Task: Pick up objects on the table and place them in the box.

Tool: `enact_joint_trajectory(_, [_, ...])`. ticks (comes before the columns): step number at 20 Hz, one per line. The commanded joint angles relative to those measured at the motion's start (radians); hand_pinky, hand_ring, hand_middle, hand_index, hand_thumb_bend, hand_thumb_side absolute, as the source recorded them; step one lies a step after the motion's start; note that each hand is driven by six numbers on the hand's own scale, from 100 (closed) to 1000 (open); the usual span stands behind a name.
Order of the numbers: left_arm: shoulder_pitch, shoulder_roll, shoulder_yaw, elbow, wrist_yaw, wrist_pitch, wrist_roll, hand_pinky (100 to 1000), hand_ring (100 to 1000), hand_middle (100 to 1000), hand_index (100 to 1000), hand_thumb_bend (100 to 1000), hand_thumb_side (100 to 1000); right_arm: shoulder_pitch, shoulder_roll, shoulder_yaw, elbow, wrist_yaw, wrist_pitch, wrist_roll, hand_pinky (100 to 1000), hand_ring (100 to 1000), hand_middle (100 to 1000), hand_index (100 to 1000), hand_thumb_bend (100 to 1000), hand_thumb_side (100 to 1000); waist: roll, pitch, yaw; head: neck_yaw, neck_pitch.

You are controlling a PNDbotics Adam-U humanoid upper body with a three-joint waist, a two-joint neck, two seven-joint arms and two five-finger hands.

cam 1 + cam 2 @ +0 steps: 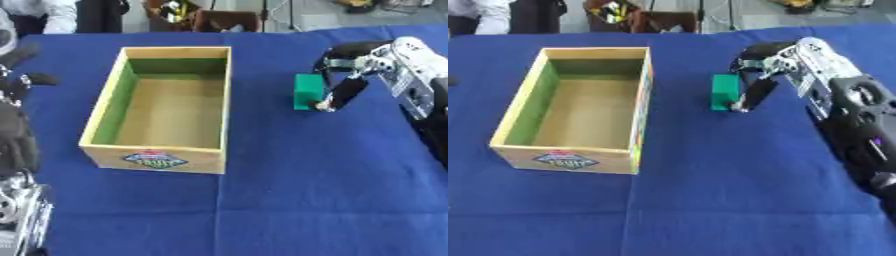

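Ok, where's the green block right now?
The green block stands on the blue cloth right of the wooden box, toward the table's far side. The right hand is at the block's right side, fingertip against it.

The block [307, 91] stands right of the box [156, 154] on the table [306, 200].

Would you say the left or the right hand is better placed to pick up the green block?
The right hand: its fingers already reach down beside the green block, right of the box. The left hand sits at the table's left edge, left of the box.
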Motion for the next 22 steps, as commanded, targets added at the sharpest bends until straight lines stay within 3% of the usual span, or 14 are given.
enact_joint_trajectory(1, [-0.011, 0.007, -0.005, -0.017, 0.001, 0.002, -0.004, 507, 726, 881, 749, 100, 977, -0.020, -0.011, -0.012, -0.011, -0.013, 0.014, -0.031, 779, 794, 467, 585, 100, 513, -0.002, -0.018, 0.002, -0.002, -0.013])
enact_joint_trajectory(10, [-0.012, 0.006, -0.004, -0.017, 0.000, 0.005, -0.006, 508, 726, 881, 749, 100, 977, -0.015, -0.014, -0.019, -0.034, -0.037, 0.034, -0.097, 757, 748, 398, 464, 100, 486, -0.003, -0.019, 0.002, 0.001, -0.010])
enact_joint_trajectory(22, [-0.012, 0.010, -0.006, -0.017, 0.003, 0.005, -0.008, 509, 725, 878, 750, 100, 974, -0.077, 0.022, -0.029, -0.190, -0.068, 0.097, -0.158, 743, 726, 365, 419, 100, 515, -0.006, -0.038, 0.003, -0.005, -0.003])
